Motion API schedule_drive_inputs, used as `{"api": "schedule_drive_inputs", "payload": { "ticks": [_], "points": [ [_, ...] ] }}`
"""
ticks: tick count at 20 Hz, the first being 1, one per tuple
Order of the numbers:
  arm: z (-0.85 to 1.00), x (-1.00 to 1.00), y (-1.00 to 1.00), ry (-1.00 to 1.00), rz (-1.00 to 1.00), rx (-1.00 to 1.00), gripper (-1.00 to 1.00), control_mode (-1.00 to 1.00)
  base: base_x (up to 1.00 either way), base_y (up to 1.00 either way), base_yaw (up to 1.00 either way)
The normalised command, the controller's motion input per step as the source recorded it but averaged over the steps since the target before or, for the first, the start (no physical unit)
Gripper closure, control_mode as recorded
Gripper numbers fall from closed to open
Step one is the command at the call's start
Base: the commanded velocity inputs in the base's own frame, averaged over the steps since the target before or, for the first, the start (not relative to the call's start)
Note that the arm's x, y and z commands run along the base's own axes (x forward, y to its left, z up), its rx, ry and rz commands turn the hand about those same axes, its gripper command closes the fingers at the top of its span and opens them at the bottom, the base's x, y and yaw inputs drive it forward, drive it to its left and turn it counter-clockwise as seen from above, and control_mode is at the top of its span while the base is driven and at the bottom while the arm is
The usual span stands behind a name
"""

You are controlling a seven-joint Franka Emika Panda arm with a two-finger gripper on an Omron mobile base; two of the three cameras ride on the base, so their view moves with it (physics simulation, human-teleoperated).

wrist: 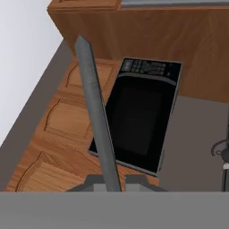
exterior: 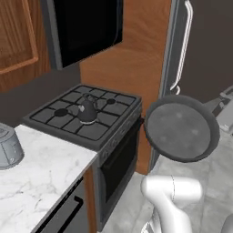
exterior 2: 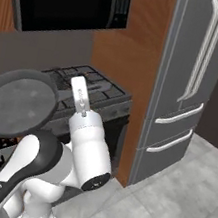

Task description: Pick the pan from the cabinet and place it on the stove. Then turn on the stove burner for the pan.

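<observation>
The pan [exterior: 182,128] hangs in the air to the right of the stove [exterior: 68,113], tilted up so its mottled grey face shows; I also see this face in the right base view [exterior 2: 18,102], in front of the stove [exterior 2: 107,88]. Its long handle [exterior 2: 78,94] runs sideways into my gripper. In the hand view my gripper [wrist: 112,181] is shut on that handle [wrist: 96,120], which runs away from the fingertips. The cabinet [wrist: 67,120] of reddish-brown wood with raised-panel doors lies beyond it, and also at the upper left [exterior: 16,36].
A small black kettle [exterior: 87,110] stands on the stove's grates. A black microwave [exterior: 86,27] hangs above the stove. A tall grey fridge [exterior 2: 197,81] stands to the right behind a wooden side panel. A grey object [exterior: 8,148] rests on the marble counter [exterior: 41,182].
</observation>
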Motion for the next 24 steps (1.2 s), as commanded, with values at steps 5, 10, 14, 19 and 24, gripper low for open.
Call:
{"api": "schedule_drive_inputs", "payload": {
  "ticks": [5, 10, 14, 19, 24],
  "points": [
    [0.0, 0.0, 0.0, 0.0, 0.0, 0.0, 1.0, 1.0, 0.25, 0.0, 0.36],
    [0.0, 0.0, 0.0, 0.0, 0.0, 0.0, 1.0, 1.0, 0.13, 0.02, 0.31],
    [0.0, 0.0, 0.0, 0.0, 0.0, 0.0, 1.0, 1.0, 0.32, 0.01, 0.32],
    [0.0, 0.0, 0.0, 0.0, 0.0, 0.0, 1.0, 1.0, 0.46, 0.0, 0.31],
    [0.0, 0.0, 0.0, 0.0, 0.0, 0.0, 1.0, 1.0, 0.54, 0.0, 0.31]
  ]
}}
